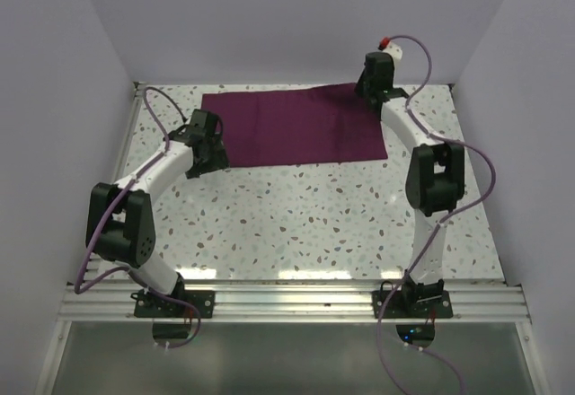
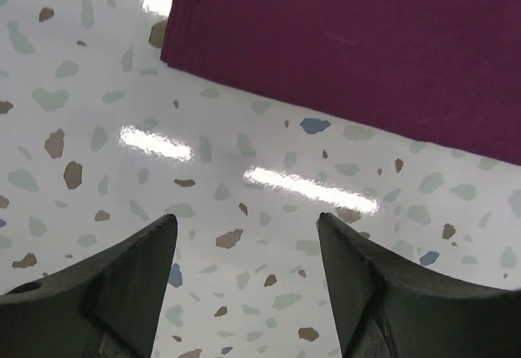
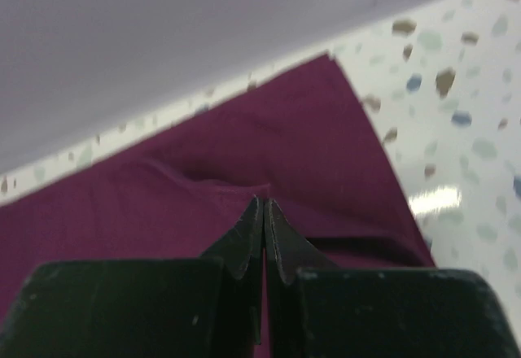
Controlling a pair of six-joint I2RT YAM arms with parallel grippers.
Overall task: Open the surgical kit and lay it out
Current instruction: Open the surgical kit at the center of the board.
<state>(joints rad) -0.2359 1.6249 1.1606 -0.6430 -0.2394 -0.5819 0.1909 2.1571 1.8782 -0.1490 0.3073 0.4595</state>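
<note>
From above, the purple cloth (image 1: 296, 126) lay spread flat in the upper middle of the frame, on the far part of the speckled desk (image 1: 296, 224), with its long sides running left to right. The left end effector (image 1: 216, 153) sat at the cloth's lower left corner, at the left of the frame. The right end effector (image 1: 364, 94) sat at the cloth's upper right corner, near the top of the frame; from this height neither one's opening could be read. In the left wrist view, the left end effector (image 2: 247, 220) was spread wide, its two dark fingers (image 2: 122, 285) well apart at the bottom of the frame with only bare desk (image 2: 98, 89) between them and nothing gripped. The cloth (image 2: 350, 41) filled the upper right of that frame, its corner toward the upper left, clear of the fingers. In the right wrist view, the right end effector (image 3: 263, 203) was pressed closed, its tips meeting in the lower middle of the frame on a small raised pucker of the cloth (image 3: 163, 203), which it appeared to pinch. The cloth's corner pointed toward the upper right, with speckled desk (image 3: 472, 89) at the right edge and a pale wall (image 3: 163, 32) across the top.
</note>
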